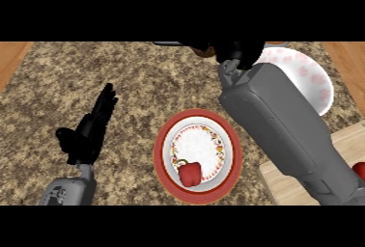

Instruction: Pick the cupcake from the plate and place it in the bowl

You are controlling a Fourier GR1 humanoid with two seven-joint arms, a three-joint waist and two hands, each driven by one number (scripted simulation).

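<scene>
Speckled brown granite table [143, 87] fills the frame, with wood showing at the left and right edges and a pale wooden board [342, 144] at lower right. No writing can be read anywhere. At lower left the left hand [89, 132] rests released, fingers straight and pointing up. At top centre the right hand [239, 50] is curled round a brown thing, apparently the cupcake [204, 51], mostly hidden, just beside the white bowl with pink blotches [314, 79] at upper right. Below centre, a red-rimmed round plate [198, 155] carries a red bell pepper [190, 173].
</scene>
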